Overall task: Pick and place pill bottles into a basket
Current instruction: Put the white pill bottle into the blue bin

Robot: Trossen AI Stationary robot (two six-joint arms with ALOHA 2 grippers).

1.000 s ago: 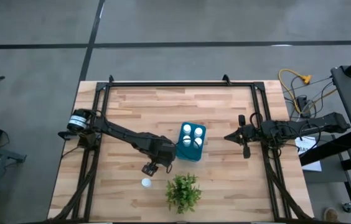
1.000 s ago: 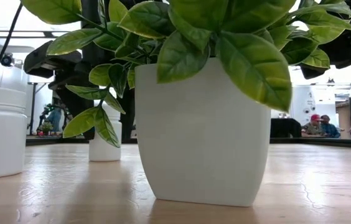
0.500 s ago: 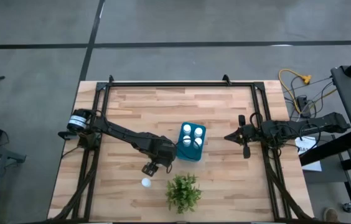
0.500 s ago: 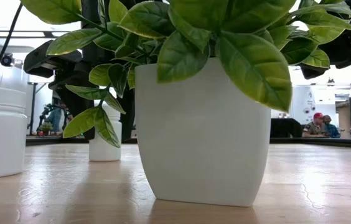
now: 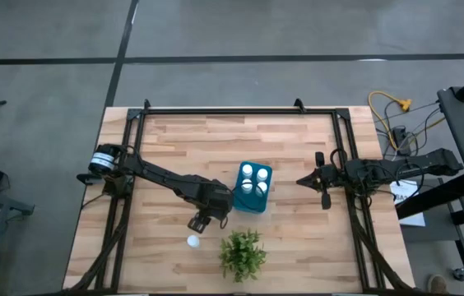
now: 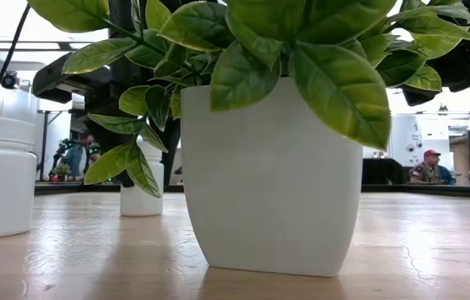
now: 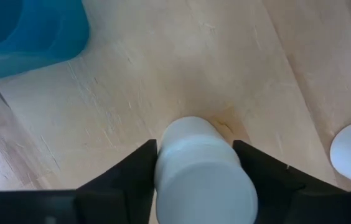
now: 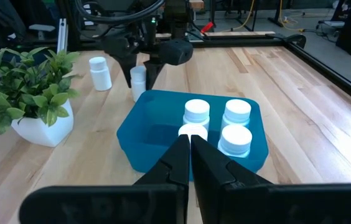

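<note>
A white pill bottle (image 7: 197,168) stands upright on its base on the wooden table, with my left gripper (image 5: 200,222) shut on it; the right wrist view shows the same bottle (image 8: 138,81) just left of the teal basket (image 5: 252,187). The basket holds several white bottles (image 8: 216,124). A second loose bottle (image 5: 192,241) stands on the table nearer the front edge. My right gripper (image 5: 300,181) waits shut at the table's right side, right of the basket, touching nothing. My left gripper pinches the pill bottle between its two fingers, one on each opposite side of the bottle (image 7: 163,163). The fingers come from above, pointing steeply down. The bottle stays upright with its base (image 6: 141,212) on the table.
A leafy plant in a white pot (image 5: 242,253) stands near the front edge, close right of the loose bottle, and fills most of the low view. Black frame rails (image 5: 215,113) run along the table's far, left and right sides. Bare wood lies left of the left gripper.
My left gripper's fingers have drawn in against the pill bottle between them while the arm kept its place. The bottle has stayed upright on the table.
</note>
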